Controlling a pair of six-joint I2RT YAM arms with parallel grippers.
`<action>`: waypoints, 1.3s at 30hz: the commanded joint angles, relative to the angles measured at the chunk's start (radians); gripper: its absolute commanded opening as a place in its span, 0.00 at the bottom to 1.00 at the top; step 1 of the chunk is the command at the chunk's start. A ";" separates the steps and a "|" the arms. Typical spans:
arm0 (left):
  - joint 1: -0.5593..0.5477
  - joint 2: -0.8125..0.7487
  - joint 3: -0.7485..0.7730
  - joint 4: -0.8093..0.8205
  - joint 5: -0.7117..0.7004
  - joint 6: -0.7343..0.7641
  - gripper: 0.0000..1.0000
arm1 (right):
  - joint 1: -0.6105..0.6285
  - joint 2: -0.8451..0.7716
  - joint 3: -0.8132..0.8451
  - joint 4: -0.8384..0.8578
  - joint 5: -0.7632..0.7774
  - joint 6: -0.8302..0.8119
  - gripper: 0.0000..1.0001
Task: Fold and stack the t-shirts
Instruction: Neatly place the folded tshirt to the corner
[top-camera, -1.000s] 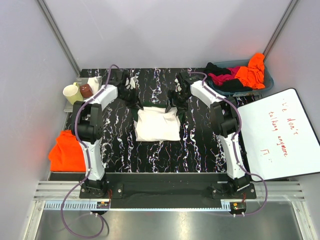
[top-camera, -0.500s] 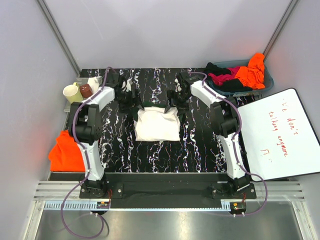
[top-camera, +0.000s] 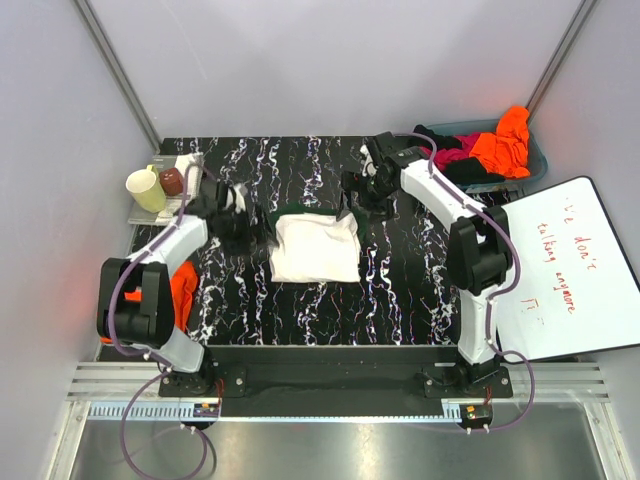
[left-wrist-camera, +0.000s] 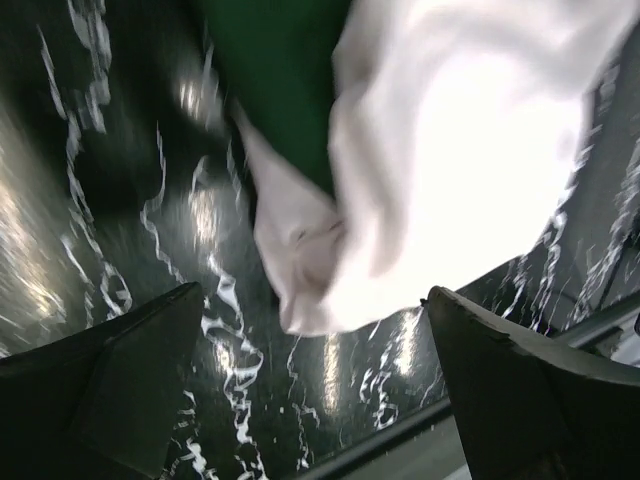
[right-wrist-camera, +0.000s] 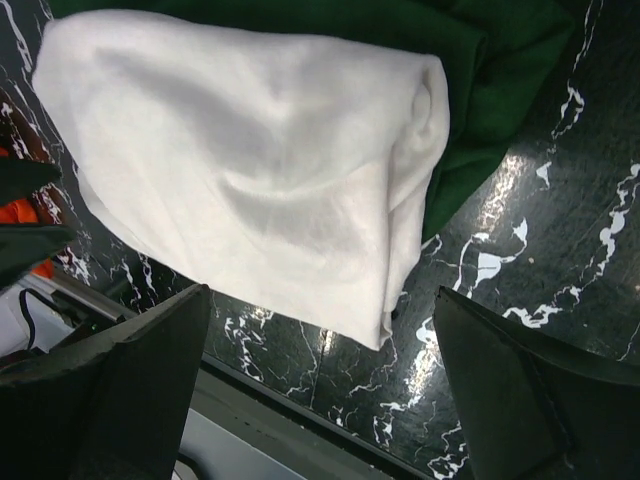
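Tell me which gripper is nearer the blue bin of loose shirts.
Right. The right gripper sits by the folded shirt, left of the bin; the left gripper is across that shirt, farther away.

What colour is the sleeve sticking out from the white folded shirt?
Dark green; the sleeve shows best in the right wrist view.

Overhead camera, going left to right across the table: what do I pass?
Cream mug → brown cup → folded cream shirt → laundry bin → white board. The orange shirt at the left edge overlaps the mug, so it is left out.
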 joint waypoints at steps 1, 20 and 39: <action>-0.004 -0.004 -0.147 0.159 0.094 -0.123 0.99 | -0.004 -0.070 -0.056 0.038 0.008 -0.007 1.00; -0.128 0.350 0.029 0.244 -0.015 -0.223 0.00 | -0.031 -0.179 -0.168 0.051 -0.014 -0.007 1.00; 0.040 -0.194 -0.012 -0.370 -0.420 -0.108 0.00 | -0.087 -0.300 -0.266 0.045 -0.060 -0.093 1.00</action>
